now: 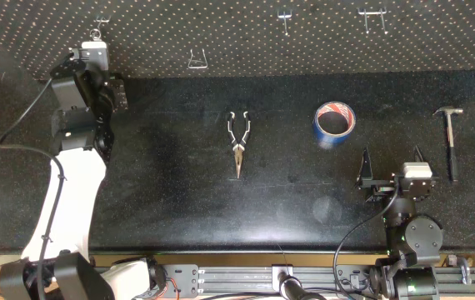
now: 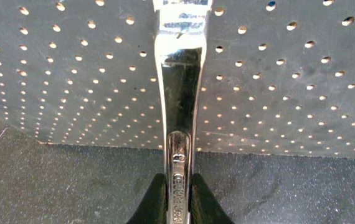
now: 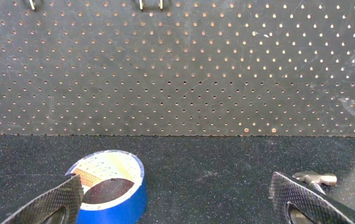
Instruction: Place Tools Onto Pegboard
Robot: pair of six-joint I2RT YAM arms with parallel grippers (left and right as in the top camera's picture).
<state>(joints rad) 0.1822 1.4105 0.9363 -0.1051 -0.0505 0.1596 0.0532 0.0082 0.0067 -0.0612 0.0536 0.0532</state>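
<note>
Pinched narrow in the left gripper (image 2: pixel 179 196) — a chrome wrench (image 2: pixel 179 93), gripped low on the shank and pointing straight out ahead of the fingers (image 2: pixel 151 202). Held up close against the pegboard (image 2: pixel 71 74), the wrench's far end out of sight. From above, right at the board beyond this gripper's tips, a wire hook (image 1: pixel 97 36); cannot tell whether the wrench touches it.

Spread wide and holding nothing: the right gripper (image 3: pixel 176 176), low over the black mat (image 1: pixel 179 192). Just ahead of its left finger (image 3: pixel 53 202), a blue tape roll (image 3: pixel 112 186) lying flat, open core up. Just ahead of its right finger (image 3: pixel 302 199), the head of a hammer (image 3: pixel 314 178), handle running back alongside the gripper. Farther ahead of both fingers, the pegboard again, standing up from the mat's far edge, with more hooks (image 3: pixel 149 5) high on it. Well off to this gripper's left, past the tape — a pair of pliers (image 1: pixel 238 142) flat on the mat, handles toward the board, nose pointing back, apart from either gripper.
</note>
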